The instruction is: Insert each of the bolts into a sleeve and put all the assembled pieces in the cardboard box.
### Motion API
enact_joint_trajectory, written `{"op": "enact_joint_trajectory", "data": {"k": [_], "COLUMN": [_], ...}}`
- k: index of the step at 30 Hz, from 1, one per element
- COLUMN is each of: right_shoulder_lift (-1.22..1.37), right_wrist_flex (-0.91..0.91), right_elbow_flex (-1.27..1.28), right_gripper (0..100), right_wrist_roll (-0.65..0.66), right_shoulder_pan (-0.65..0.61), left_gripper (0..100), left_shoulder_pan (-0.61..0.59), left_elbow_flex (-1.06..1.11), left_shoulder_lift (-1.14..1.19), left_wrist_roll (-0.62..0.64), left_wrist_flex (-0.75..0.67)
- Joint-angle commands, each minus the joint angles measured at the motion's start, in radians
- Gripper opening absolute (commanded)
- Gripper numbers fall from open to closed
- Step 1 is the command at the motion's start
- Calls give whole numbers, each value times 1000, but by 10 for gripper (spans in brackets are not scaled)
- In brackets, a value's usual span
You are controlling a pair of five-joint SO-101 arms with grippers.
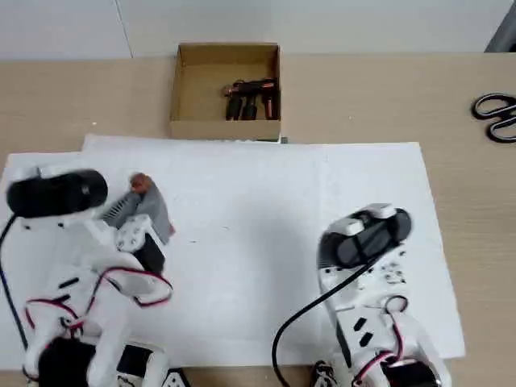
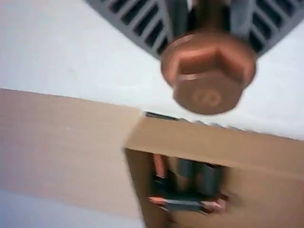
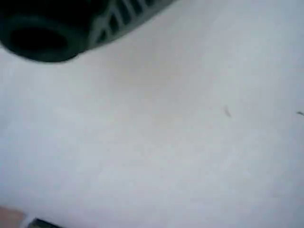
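Here, seen from above, a pale wooden tabletop (image 1: 363,97) carries a wide white paper (image 1: 266,242) that covers its middle and near part. At 12 o'clock, just beyond the paper's far edge, sits an open cardboard box (image 1: 187,89). Inside it, toward its 3 o'clock wall, lie several assembled pieces (image 1: 251,98). They are copper-coloured bolts in dark sleeves, packed side by side. The box's 9 o'clock half shows bare cardboard floor. Black-handled scissors (image 1: 497,115) lie on the bare wood at 2 o'clock, well apart from everything else.

The left arm (image 1: 89,274), white with red and black wires, stands at 8 o'clock over the paper. The left end effector (image 1: 142,192) points toward 12 o'clock and is clenched on a bolt (image 1: 140,182). Its grey ribbed fingers (image 2: 128,16) close on the shank from either side, and the copper hexagonal flanged head sticks out past their tips. No sleeve is on this bolt. From the left wrist, the bolt's head is held over the paper, with the box's near wall and the pieces inside it farther off beyond it.

The right arm (image 1: 379,282) stands at 5 o'clock, also over the paper, well apart from the left arm and the box. The right end effector (image 3: 121,16) faces blank paper; whether it is released or clenched cannot be told.
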Motion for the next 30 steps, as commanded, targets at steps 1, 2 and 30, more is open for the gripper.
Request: {"op": "enact_joint_trajectory", "data": {"k": [1,2,30], "right_shoulder_lift": [-5,-5,-5], "right_wrist_flex": [-67,-79,-237], "right_elbow_flex": [31,43,127], "right_gripper": [3,3,3], "right_wrist_roll": [-17,-17,-20], "right_shoulder_pan": [-87,-117,-530], "left_gripper": [6,6,6], "left_shoulder_pan": [80,101,354], "left_elbow_flex": [61,79,384], "left_shoulder_lift": [-94,-118,-399], "left_wrist_roll": [78,103,149], "left_wrist_flex": [-32,-34,-324]}}
